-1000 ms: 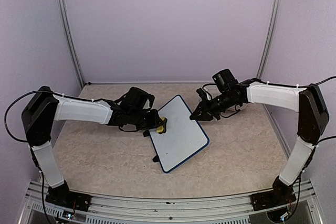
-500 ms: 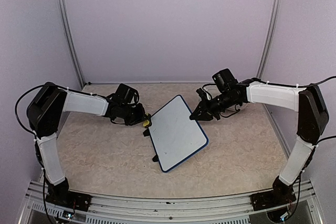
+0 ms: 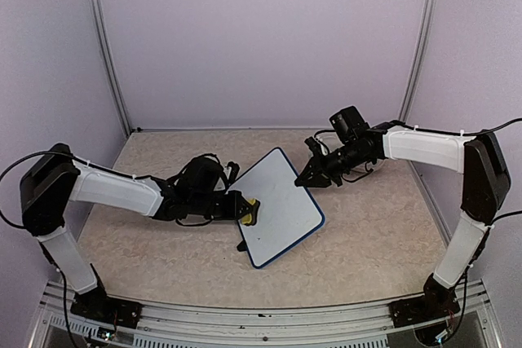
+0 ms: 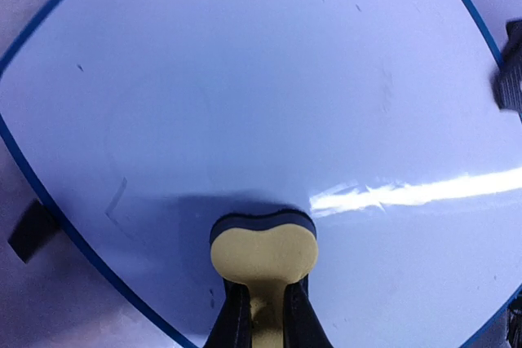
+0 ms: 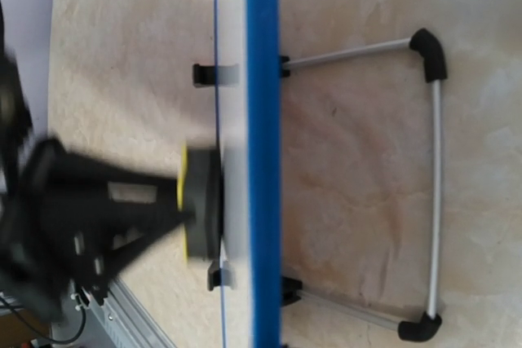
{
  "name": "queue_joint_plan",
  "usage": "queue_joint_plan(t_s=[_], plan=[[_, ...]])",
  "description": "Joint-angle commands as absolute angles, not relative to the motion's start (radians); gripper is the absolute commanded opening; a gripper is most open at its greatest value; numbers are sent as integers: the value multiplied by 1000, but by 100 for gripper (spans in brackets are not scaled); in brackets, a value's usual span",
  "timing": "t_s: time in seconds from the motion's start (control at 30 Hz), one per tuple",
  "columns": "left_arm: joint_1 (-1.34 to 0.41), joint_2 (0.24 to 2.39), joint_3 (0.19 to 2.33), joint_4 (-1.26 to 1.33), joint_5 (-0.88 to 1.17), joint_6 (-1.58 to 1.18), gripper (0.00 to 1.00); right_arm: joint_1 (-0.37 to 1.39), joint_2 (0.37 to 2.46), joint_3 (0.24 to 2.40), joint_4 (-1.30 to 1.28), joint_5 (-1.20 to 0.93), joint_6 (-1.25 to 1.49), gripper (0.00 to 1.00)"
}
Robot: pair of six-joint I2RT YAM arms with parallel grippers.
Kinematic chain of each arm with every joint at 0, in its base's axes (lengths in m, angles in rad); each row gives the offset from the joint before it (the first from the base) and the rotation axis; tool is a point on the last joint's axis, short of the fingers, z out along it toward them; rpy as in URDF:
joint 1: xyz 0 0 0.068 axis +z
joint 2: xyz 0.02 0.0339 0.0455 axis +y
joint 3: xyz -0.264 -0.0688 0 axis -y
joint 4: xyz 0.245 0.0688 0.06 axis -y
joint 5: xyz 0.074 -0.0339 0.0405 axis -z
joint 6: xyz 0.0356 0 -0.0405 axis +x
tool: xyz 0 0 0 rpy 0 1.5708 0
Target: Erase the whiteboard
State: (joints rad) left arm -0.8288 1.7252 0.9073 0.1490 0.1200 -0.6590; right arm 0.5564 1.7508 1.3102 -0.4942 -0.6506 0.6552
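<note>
Left gripper [image 3: 243, 211] is clamped on the yellow eraser [image 4: 263, 252], whose face is pressed to the whiteboard [image 3: 281, 201] near its left rim. The board stands tilted at mid-table [image 3: 155, 242], showing only faint marks. Right gripper [image 3: 312, 177] is at the board's far right rim; cannot tell its opening.
</note>
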Motion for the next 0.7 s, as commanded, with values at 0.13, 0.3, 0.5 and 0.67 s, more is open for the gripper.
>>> queue_joint_plan(t_s=[0.13,0.3,0.5,0.67], plan=[[-1019,1652,742,237,204,-606,0,577,1782,1307,-525,-644,636,0],[-1092,1620,738,230,190,-557,0,577,1781,1308,-535,-640,629,0],[-1038,1603,730,206,118,-592,0,577,1781,1309,-544,-637,622,0],[-867,1653,783,183,37,-618,0,577,1779,1309,-544,-635,622,0]])
